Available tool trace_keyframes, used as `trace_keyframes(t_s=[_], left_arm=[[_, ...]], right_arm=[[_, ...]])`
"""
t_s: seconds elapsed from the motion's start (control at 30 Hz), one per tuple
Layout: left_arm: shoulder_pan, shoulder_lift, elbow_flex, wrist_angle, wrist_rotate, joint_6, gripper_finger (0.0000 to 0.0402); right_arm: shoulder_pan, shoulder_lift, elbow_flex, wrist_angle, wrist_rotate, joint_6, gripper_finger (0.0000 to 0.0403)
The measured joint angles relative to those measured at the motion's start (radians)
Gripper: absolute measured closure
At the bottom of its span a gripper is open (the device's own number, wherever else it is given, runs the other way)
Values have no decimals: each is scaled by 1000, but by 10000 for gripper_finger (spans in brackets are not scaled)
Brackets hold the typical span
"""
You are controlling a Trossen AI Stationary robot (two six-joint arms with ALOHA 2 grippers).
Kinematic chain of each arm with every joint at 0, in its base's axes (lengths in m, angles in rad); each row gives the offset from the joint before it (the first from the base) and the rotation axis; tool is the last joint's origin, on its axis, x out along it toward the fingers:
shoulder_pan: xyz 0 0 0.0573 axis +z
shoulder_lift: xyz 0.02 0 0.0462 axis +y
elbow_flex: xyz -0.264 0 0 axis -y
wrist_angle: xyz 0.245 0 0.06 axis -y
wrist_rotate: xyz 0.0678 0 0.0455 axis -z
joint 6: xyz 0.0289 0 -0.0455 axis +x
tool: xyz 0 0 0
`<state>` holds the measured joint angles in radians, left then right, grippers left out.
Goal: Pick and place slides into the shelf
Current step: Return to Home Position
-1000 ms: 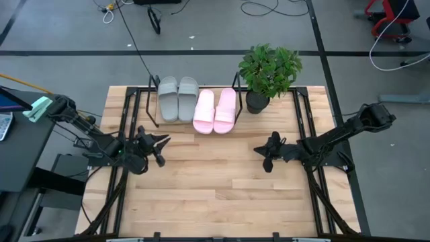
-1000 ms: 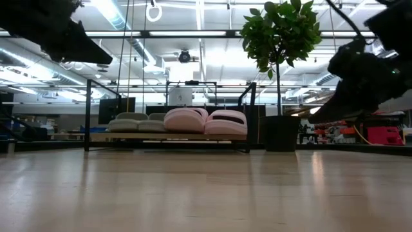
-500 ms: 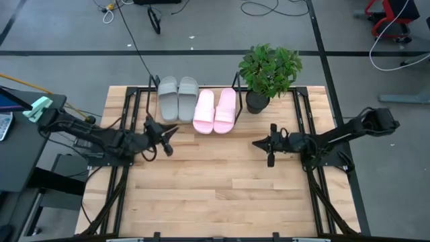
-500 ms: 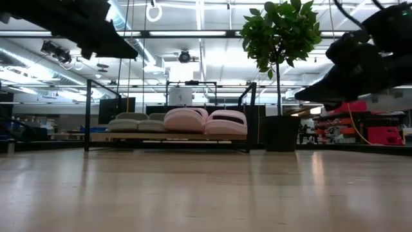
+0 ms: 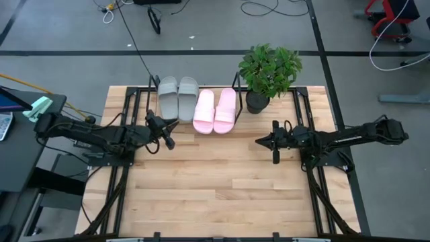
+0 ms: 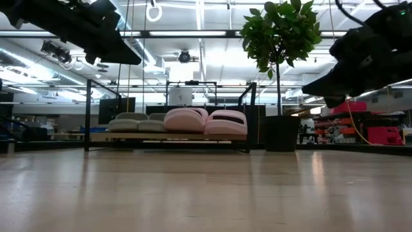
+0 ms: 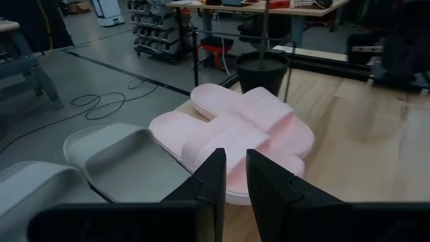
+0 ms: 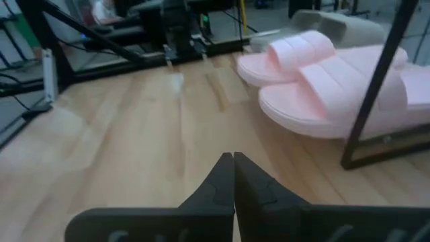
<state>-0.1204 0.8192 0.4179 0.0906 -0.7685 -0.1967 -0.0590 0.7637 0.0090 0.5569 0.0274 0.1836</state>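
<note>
All four slides sit on the shelf (image 5: 234, 90) at the table's (image 5: 215, 195) far edge: grey-green pair (image 5: 177, 98) on the left, pink pair (image 5: 216, 109) beside it, next to the potted plant (image 5: 269, 72). Left gripper (image 5: 165, 134) hovers just in front of the grey-green pair, holding nothing, fingers (image 7: 216, 176) nearly together with a slim gap. Right gripper (image 5: 271, 143) hovers mid-table, fingers (image 8: 224, 173) look pressed together, empty.

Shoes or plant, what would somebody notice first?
Probably the pink slides, side by side on the shelf at the table's far edge, with the grey-green slides to their left. Next, the leafy plant in its black pot, right of the shelf.
</note>
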Motion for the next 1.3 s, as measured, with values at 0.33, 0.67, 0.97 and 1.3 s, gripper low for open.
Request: trace_keyframes(t_s=[0.33, 0.67, 0.97, 1.3], left_arm=[[40, 0, 0, -10, 0, 3, 340], [70, 0, 0, -13, 33, 8, 337], [74, 0, 0, -13, 34, 10, 338], [74, 0, 0, -13, 59, 9, 340]], right_arm=[[22, -349, 0, -338, 75, -8, 403], [23, -613, 0, -518, 59, -26, 403], [23, -646, 0, -523, 40, -30, 403], [94, -721, 0, -477, -34, -23, 403]])
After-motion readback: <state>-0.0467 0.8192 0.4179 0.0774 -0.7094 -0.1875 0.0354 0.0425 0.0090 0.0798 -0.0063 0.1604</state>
